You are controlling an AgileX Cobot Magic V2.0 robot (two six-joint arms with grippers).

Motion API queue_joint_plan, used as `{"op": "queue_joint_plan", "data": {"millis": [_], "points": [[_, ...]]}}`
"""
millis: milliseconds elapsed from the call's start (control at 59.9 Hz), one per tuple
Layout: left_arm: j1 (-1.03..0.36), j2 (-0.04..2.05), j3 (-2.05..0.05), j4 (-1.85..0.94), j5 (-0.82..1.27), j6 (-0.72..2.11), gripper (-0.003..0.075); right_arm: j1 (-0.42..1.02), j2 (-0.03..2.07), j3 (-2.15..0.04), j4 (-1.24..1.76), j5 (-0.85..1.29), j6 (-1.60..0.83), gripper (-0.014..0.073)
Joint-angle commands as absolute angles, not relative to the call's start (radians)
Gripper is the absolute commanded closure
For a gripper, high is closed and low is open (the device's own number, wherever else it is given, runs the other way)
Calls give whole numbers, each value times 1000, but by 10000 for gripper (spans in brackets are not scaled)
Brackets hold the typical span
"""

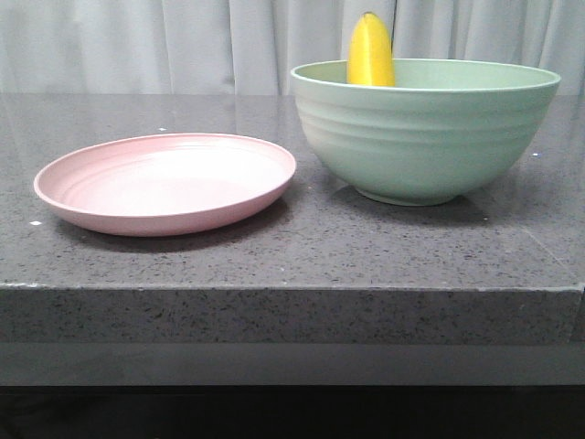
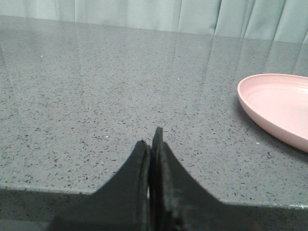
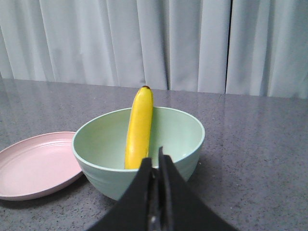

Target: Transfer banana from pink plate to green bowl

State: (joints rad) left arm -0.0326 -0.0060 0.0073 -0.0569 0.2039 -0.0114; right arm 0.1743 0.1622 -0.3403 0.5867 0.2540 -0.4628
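The yellow banana (image 1: 370, 53) stands on end inside the green bowl (image 1: 425, 137), leaning on its far wall with its tip above the rim. The pink plate (image 1: 169, 181) lies empty just left of the bowl. No gripper shows in the front view. In the right wrist view my right gripper (image 3: 155, 158) is shut and empty, held back from the bowl (image 3: 139, 151) with the banana (image 3: 139, 127) in it; the plate (image 3: 33, 166) lies beside the bowl. In the left wrist view my left gripper (image 2: 151, 139) is shut and empty over bare table, the plate (image 2: 279, 108) off to one side.
The dark grey speckled stone table (image 1: 292, 256) ends in a front edge (image 1: 292, 291) close to the camera. A pale curtain (image 1: 183, 41) hangs behind the table.
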Motion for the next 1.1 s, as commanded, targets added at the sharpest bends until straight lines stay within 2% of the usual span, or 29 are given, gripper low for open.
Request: {"op": "queue_joint_plan", "data": {"millis": [0,868,1086], "points": [[-29,-23,12,-67,115,-10,741,169,172,-367,603,187,-471,680],[-29,-23,12,-67,115,-10,741,169,172,-354,595,184,-465,680],[-29,-23,12,-67,115,-10,741,125,143,-210,275,37,-114,680]]}}
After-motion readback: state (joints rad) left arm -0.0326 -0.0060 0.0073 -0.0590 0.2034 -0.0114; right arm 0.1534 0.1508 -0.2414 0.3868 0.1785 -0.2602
